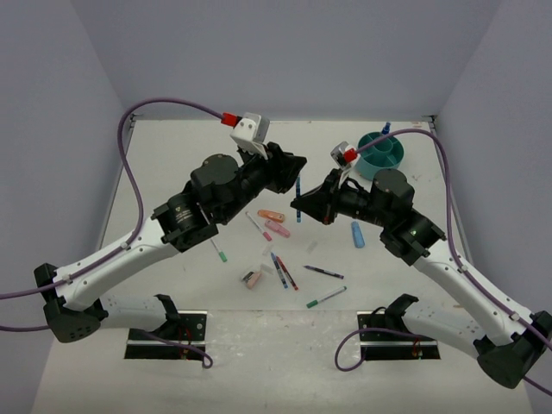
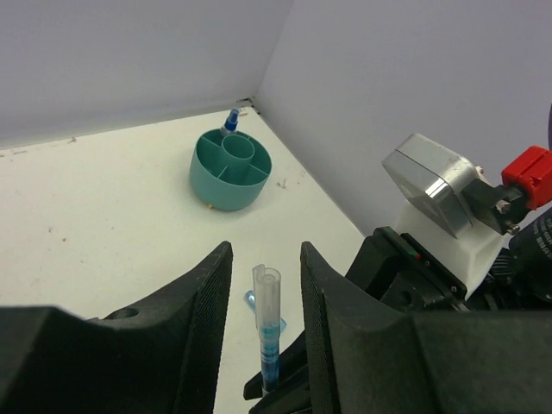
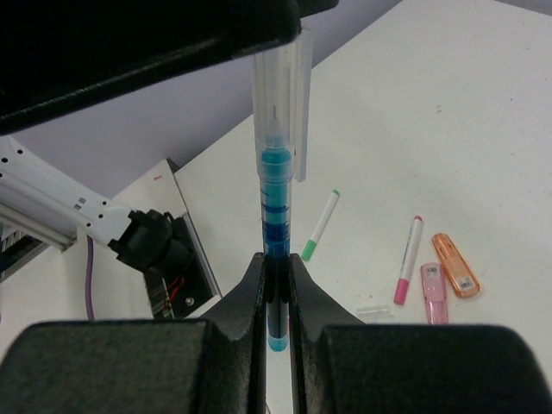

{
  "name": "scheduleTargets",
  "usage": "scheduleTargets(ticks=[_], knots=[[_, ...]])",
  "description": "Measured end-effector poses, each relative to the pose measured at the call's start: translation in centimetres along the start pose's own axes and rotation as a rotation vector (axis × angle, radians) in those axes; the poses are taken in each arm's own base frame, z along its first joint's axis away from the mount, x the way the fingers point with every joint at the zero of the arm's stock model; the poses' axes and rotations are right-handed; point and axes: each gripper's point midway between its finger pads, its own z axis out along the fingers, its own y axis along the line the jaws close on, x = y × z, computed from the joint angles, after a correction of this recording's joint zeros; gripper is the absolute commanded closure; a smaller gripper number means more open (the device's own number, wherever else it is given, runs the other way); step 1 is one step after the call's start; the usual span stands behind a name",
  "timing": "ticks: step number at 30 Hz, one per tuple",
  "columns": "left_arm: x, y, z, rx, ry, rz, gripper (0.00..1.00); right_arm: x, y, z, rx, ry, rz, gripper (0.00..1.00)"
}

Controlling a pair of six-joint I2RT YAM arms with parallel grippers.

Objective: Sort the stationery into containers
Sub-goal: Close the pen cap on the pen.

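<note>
Two arms: their tips meet over the middle of the worktop [image 1: 172,164].
Right fingers [image 3: 246,302]: pinching the lower barrel of the blue pen [image 3: 276,211] and holding it clear of the worktop.
Left fingers [image 2: 207,302]: spread to either side of the pen's clear cap, with a gap on each side and no contact.
Blue pen: in the air between the two arms, its capped end pointing into the left fingers.
Teal organizer [image 2: 220,190]: in the far right corner of the worktop, well apart from the pen.
Blue-capped bottle [image 2: 230,121]: at the organizer's far rim; whether it is inside or behind cannot be told.
Loose near the middle: orange highlighter [image 1: 271,215] just beside pink highlighter [image 1: 277,228], and pink-tipped marker [image 1: 257,226].
Loose to the right: light-blue highlighter [image 1: 357,234].
Loose nearer the arm bases: pink eraser [image 1: 252,279], red pen [image 1: 286,273], green pen [image 1: 325,297].
</note>
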Motion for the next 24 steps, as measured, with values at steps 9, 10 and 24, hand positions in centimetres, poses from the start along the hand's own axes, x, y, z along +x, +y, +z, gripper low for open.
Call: scheduleTargets(ticks=[9, 10, 24], knots=[[1.0, 0.1, 0.9, -0.013, 0.028, 0.011, 0.89, 0.0, 0.0, 0.0, 0.011, 0.002, 0.003, 1.00], [1.1, 0.1, 0.9, -0.011, 0.031, 0.012, 0.90, 0.0, -0.1, 0.0, 0.017, 0.003, 0.006, 1.00], [0.9, -0.8, 1.2, 0.037, 0.009, -0.020, 1.00, -1.1, 0.3, -0.4, 0.030, -0.029, 0.038, 1.00]])
